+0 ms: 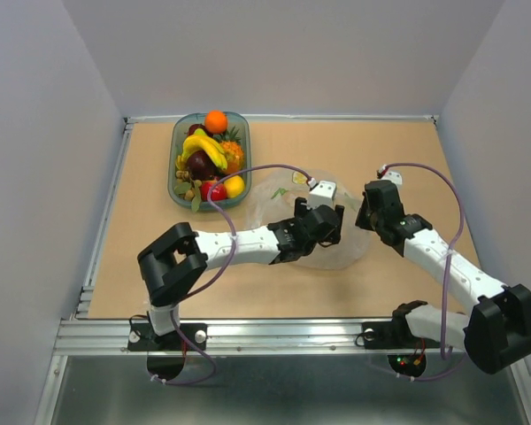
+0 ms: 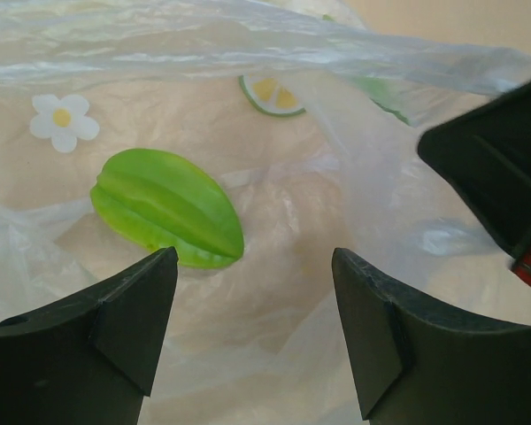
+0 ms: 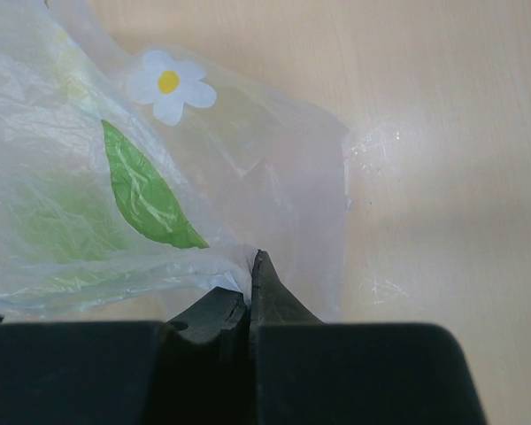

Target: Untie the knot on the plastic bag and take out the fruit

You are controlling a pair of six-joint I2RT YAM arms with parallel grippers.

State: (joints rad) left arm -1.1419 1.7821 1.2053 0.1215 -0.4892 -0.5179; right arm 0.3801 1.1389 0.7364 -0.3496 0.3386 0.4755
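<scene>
The clear plastic bag lies slack on the table's middle, and no knot shows on it. My left gripper is open with its jaws inside the bag's mouth, just short of a green ridged fruit piece lying in the bag. My right gripper is shut on the bag's edge and holds it up at the right side. Printed flowers, a leaf and a lime slice mark the plastic. An orange, a banana and a red apple lie in the tray.
The green-tinted tray stands at the back left, also holding a pineapple and a lemon. The right gripper's dark finger shows close on the right in the left wrist view. White walls enclose the table.
</scene>
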